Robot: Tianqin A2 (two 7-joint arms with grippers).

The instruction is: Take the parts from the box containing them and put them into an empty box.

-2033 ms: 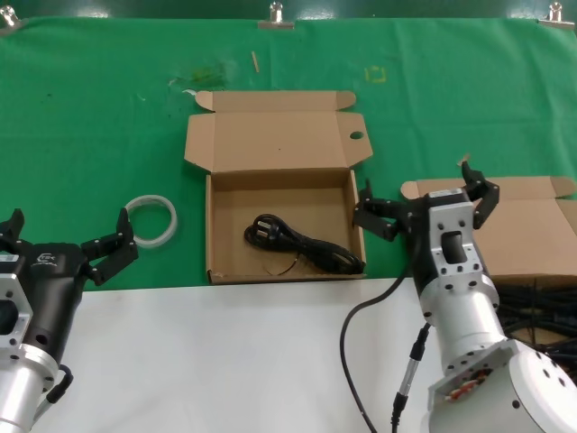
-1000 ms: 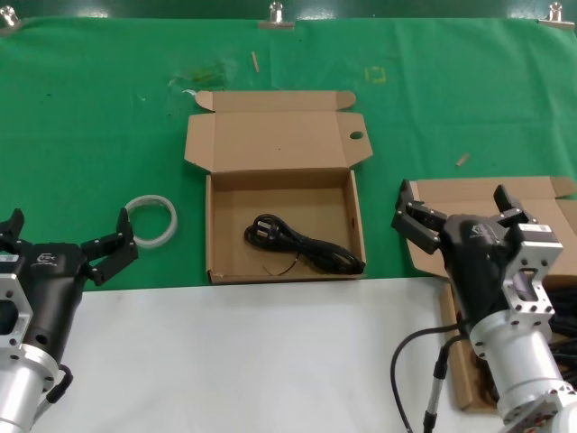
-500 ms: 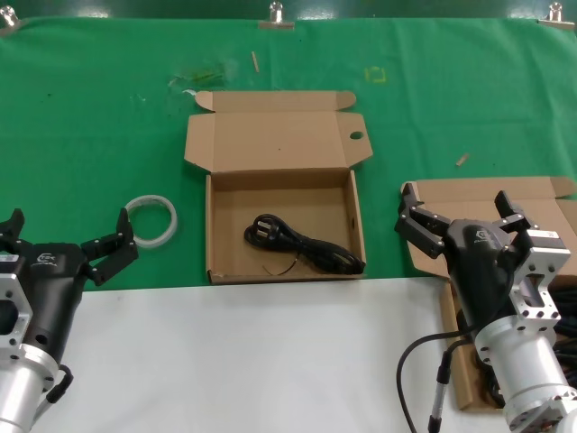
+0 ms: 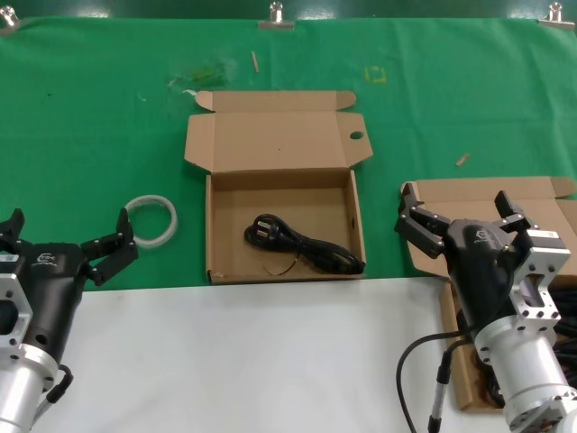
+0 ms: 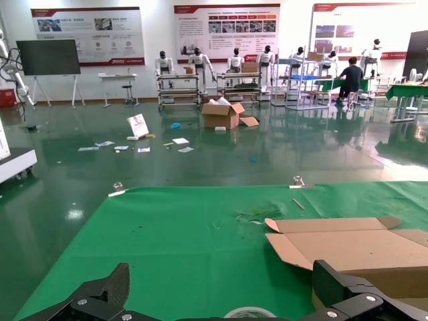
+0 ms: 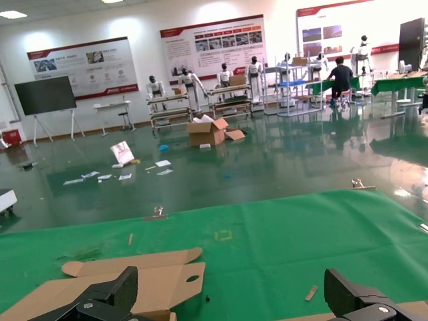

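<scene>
The open box with a round hole in its lid flap [image 4: 279, 144] lies at the middle and holds one black coiled cord [image 4: 304, 246]. The second cardboard box [image 4: 505, 191] lies at the right. Its black cords [image 4: 570, 308] are mostly hidden by my right arm. My right gripper [image 4: 453, 204] is open and empty above the left part of that box's lid. My left gripper [image 4: 68, 233] is open and empty at the near left, next to the white ring [image 4: 151, 220]. In the right wrist view the holed lid [image 6: 134, 284] shows beyond my right gripper [image 6: 231, 295].
A white sheet [image 4: 243, 352] covers the near table. The green cloth [image 4: 108, 126] holds small scraps, one at the right [image 4: 462, 160]. In the left wrist view the ring [image 5: 249, 312] and the box lid [image 5: 348, 249] lie beyond my left gripper [image 5: 221, 295].
My right arm has swung right, from beside the middle box to over the right box, then stopped. Its gripper stays open. The left arm and the cord have not moved.
</scene>
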